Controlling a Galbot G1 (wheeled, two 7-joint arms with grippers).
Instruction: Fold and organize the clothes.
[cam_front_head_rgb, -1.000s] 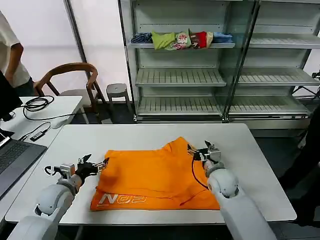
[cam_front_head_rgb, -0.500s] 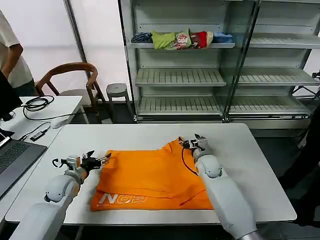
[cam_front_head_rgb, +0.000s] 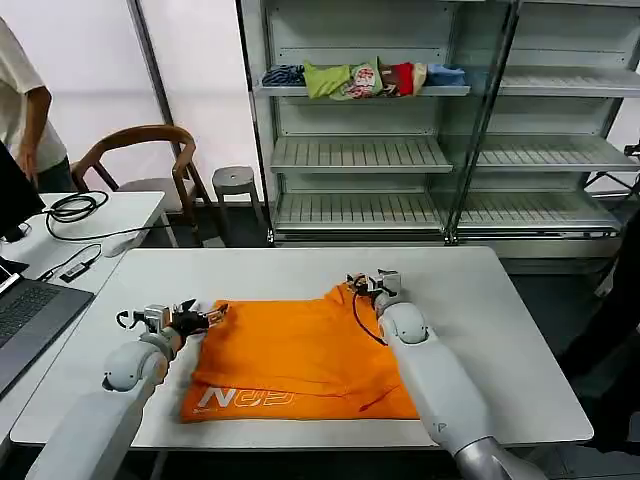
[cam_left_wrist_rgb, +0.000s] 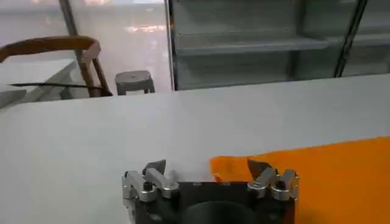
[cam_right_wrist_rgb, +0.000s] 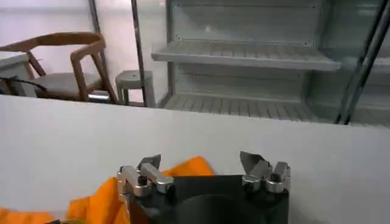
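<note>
Orange T-shirt (cam_front_head_rgb: 300, 355) lies part-folded on the table (cam_front_head_rgb: 500, 300); left tool (cam_front_head_rgb: 200, 320) and right tool (cam_front_head_rgb: 365, 285) gape empty at its far corners; further folds remain.

**Where everything sits right now**

T-shirt (cam_front_head_rgb: 300, 355) lies flat on the table (cam_front_head_rgb: 520, 330), toward the near edge. Left gripper (cam_front_head_rgb: 205, 318) is at the shirt's left far corner, right gripper (cam_front_head_rgb: 362, 284) at its far right corner. Shelving (cam_front_head_rgb: 360, 150) stands behind the table, with a garment heap (cam_front_head_rgb: 360, 78) on an upper shelf.

Both tools, left (cam_front_head_rgb: 200, 319) and right (cam_front_head_rgb: 364, 284), have moved farther across the table (cam_front_head_rgb: 300, 268).
</note>
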